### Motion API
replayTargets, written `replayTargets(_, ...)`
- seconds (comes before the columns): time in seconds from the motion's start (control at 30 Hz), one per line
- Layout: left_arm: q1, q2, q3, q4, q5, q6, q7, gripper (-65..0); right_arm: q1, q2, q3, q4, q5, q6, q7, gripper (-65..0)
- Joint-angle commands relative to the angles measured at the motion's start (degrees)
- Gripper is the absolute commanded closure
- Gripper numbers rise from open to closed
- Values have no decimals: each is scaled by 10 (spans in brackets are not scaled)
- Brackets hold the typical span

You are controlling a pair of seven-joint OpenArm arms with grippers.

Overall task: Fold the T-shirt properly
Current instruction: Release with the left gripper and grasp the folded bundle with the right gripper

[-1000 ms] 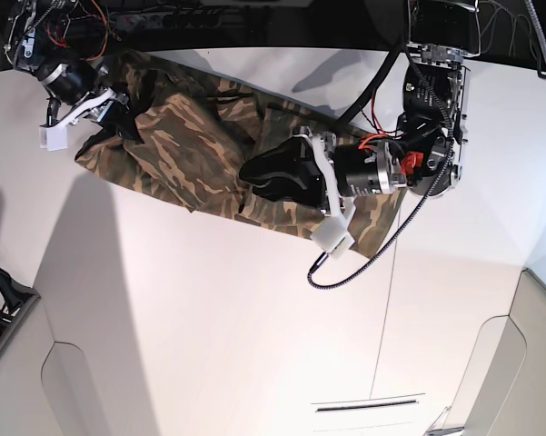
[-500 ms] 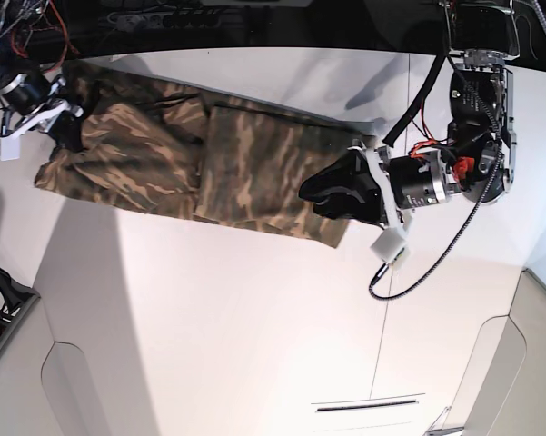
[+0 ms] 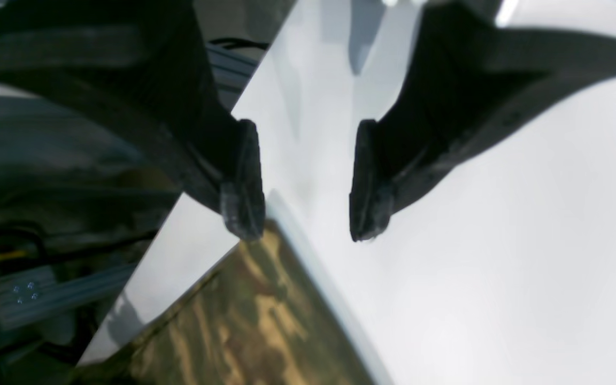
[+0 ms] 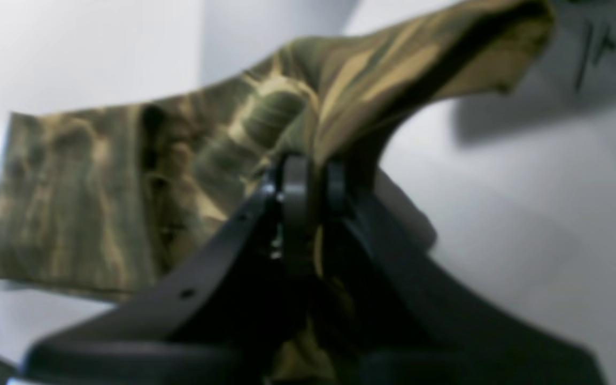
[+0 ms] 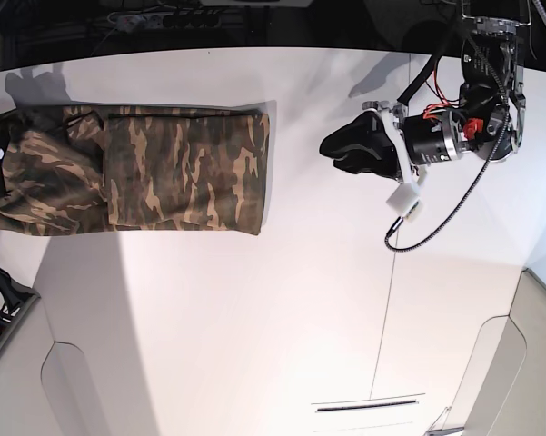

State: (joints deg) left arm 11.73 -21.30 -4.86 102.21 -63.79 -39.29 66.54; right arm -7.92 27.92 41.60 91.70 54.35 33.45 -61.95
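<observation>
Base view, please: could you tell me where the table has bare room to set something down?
Bare table lies below the T-shirt across the whole near half, and between its right edge and the left tool. The far-left strip is crowded by cloth, pinched there in the right tool.

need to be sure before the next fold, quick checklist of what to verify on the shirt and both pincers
1. Right pincer gripping the shirt: ok, shut on a raised edge of cloth.
2. Left pincer free of cloth: ok, open, nothing between the fingers.
3. Left pincer clear of the shirt: ok, it sits over bare table, apart from the shirt's near edge.
4. Shirt flat: not ok, bunched toward the right pincer's end.
5. Shirt fully on the table: cannot tell, that end reaches the frame edge.
</observation>
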Motion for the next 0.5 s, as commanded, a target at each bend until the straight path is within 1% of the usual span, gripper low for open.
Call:
replayTargets(0.0, 2, 3, -2, 9, 5, -7, -22, -292, 21, 13, 3, 12, 24, 6, 7, 0)
replayTargets(0.1, 16, 26, -2, 6, 52, -7, -61, -292, 56, 3, -2, 27, 27, 9, 2, 0)
replayTargets(0.23, 16, 52, 0, -16, 82, -7, -75, -292, 79, -24, -38, 72, 26, 9, 0, 0)
replayTargets(0.3, 16, 63, 1, -35, 92, -7, -77, -292, 79, -45, -70, 106, 16, 8, -1, 0)
replayTargets(0.47, 14, 90, 1, -75, 92, -7, -84, -292, 79, -114, -167, 161, -10, 6, -5, 0)
